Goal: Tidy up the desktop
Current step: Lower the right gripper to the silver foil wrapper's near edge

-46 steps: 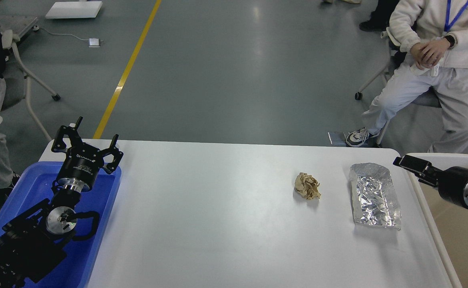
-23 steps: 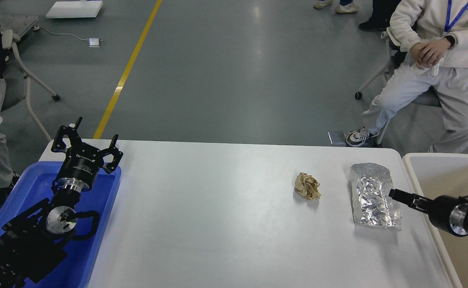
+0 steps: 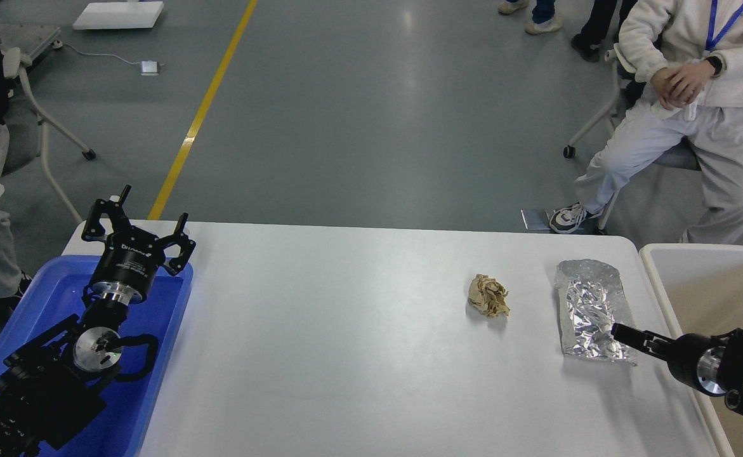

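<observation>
The white desktop (image 3: pixel 346 343) fills the middle of the head view. A crumpled beige paper ball (image 3: pixel 488 295) lies right of centre. A flat silver foil bag (image 3: pixel 590 309) lies further right. My left gripper (image 3: pixel 135 219) is open and empty, held above the far end of the blue tray (image 3: pixel 171 298). My right gripper (image 3: pixel 625 332) comes in from the right and its tip is at the foil bag's near right corner. It is seen from the side, so its fingers cannot be told apart.
A beige-white bin (image 3: pixel 707 260) stands off the desktop's right edge. A seated person in white (image 3: pixel 682 120) is beyond the far right corner. Chair legs (image 3: pixel 54 139) stand at the far left.
My right gripper has moved down and toward me from above the bin's far rim to the foil bag's near right corner. The left arm has not moved.
</observation>
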`<state>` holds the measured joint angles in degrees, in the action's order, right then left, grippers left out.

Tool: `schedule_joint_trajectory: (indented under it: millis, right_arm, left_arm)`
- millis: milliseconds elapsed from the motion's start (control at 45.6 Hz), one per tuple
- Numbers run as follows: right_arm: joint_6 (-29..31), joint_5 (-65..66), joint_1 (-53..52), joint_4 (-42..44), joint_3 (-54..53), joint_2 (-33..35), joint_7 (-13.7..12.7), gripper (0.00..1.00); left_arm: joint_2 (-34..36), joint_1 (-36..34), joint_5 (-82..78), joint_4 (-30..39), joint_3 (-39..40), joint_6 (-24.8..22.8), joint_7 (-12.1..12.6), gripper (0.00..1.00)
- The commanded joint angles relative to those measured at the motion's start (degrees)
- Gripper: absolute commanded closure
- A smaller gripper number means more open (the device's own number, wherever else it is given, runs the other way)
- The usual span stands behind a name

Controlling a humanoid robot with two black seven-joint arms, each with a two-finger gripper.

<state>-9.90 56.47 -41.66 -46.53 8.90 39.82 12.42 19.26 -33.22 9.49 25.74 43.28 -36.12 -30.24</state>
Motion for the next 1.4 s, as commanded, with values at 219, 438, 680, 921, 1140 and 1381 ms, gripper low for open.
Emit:
schedule_joint_trajectory:
  millis: [219,438,680,921,1140,1381]
  right_arm:
    - [-1.4,0.1,1.5,2.0,0.2,-1.5,0.3,0.0]
    - [-3.5,0.7,1.8,2.6,1.2,-1.8,0.4,0.01]
    - [-6.1,0.7,2.1,2.5,3.1,-3.0,0.8,0.15]
    - [-6.1,0.5,2.1,2.6,3.1,-3.1,1.4,0.64]
    - [-6.2,0.1,1.9,2.7,5.3,-3.1,1.3,1.0]
    - [-6.1,-0.7,1.8,2.9,5.0,-3.1,0.9,1.0]
  left_arm:
    - [0.0,0.0,0.0,0.0,0.0,0.0,0.0,0.0]
    - [0.0,0.0,0.0,0.0,0.0,0.0,0.0,0.0]
    - [0.0,0.0,0.0,0.0,0.0,0.0,0.0,0.0]
    - [0.0,0.0,0.0,0.0,0.0,0.0,0.0,0.0]
    - [0.0,0.0,0.0,0.0,0.0,0.0,0.0,0.0]
    - [0.0,0.0,0.0,0.0,0.0,0.0,0.0,0.0]
